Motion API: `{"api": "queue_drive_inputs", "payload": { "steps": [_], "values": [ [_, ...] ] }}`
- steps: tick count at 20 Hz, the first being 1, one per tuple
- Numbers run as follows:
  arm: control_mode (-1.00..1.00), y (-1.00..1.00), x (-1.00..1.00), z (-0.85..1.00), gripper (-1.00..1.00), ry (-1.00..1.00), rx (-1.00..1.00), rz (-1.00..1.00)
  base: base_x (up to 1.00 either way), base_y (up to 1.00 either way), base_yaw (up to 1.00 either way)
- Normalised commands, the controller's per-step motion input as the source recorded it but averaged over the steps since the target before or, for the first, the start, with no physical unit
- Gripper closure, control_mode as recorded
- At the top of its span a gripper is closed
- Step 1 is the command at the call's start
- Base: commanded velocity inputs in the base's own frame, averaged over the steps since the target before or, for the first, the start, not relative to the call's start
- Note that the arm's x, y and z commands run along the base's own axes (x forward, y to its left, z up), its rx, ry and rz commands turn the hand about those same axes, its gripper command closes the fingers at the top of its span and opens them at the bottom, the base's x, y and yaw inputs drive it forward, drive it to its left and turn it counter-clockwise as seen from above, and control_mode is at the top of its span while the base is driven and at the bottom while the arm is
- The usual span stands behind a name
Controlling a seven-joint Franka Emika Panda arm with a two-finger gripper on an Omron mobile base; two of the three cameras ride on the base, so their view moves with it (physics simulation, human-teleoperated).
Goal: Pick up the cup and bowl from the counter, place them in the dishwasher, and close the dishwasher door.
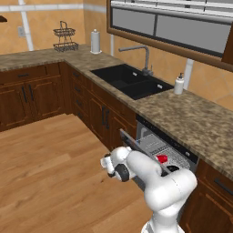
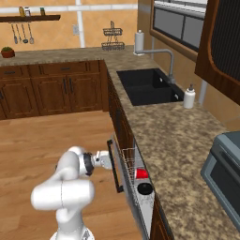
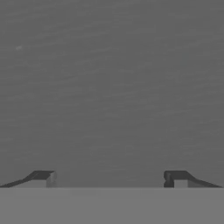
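The table (image 1: 191,119) is speckled brown-and-tan stone with a dull polish, set over dark, smooth wooden cabinets (image 1: 32,93). The floor (image 1: 50,168) is warm wood plank with a soft sheen. The dishwasher door (image 3: 112,87) looks like matt grey brushed metal, faintly streaked. Inside sits a white wire rack (image 2: 129,157), a glossy red plastic cup (image 2: 141,173) and a smooth black bowl (image 2: 145,188). The sink (image 1: 129,81) is matt black.

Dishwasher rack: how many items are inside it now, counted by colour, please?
Red: 1, the cup
Black: 1, the bowl
Total: 2, both in the dishwasher rack, with the door part-open.
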Motion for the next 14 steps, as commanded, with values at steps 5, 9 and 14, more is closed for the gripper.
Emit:
{"api": "queue_drive_inputs", "payload": {
  "steps": [5, 9, 14],
  "values": [
    [-1.0, -1.0, 0.71, 0.0, -1.0, 0.0, 0.0, 0.01, 0.0, 0.0, 0.0],
    [-1.0, -1.0, 0.68, -0.02, -1.0, 0.0, 0.0, 0.04, 0.0, 0.0, 0.0],
    [-1.0, -1.0, 0.52, -0.13, -1.0, 0.0, 0.0, 0.05, 0.0, 0.0, 0.0]
  ]
}}
